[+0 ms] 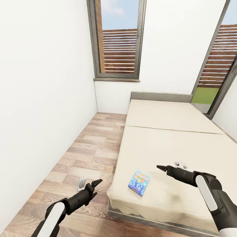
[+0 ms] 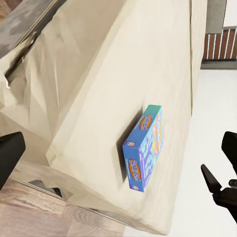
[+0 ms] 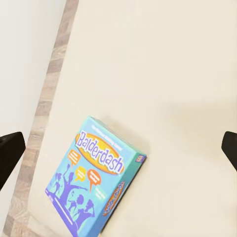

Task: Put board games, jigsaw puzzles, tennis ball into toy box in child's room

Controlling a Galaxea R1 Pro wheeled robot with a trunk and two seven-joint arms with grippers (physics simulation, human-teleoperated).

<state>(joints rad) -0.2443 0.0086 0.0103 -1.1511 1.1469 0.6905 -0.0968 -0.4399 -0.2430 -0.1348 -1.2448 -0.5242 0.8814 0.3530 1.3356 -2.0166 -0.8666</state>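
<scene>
The bed (image 1: pixel 184 138) takes up most of the room ahead, its beige mattress bare except for one blue game box (image 1: pixel 139 182) lying flat near the foot corner, close to the edge that drops to the wood floor (image 1: pixel 89 151). The step in hand looks like picking that box off the mattress, and the right arm seems the better placed for it. To do it well, the gripper should come down over the box's shorter width, so the spread of the fingers can span it, and the fingers should press a little into the soft mattress to get under the side walls rather than skate over the printed lid. Pushing sideways risks sliding the box off the near edge.

The right gripper (image 1: pixel 160 168) hovers above the mattress just beside the box, towards the middle of the bed, and apart from it. Its jaws are spread wide and hold nothing; in the right wrist view the box (image 3: pixel 96 177) sits between the two dark fingertips (image 3: pixel 10 150) but off towards one side, so it is not yet centred.

The left gripper (image 1: pixel 98 182) hangs over the floor beside the bed, released and empty, with the box (image 2: pixel 143 148) well ahead of it
</scene>
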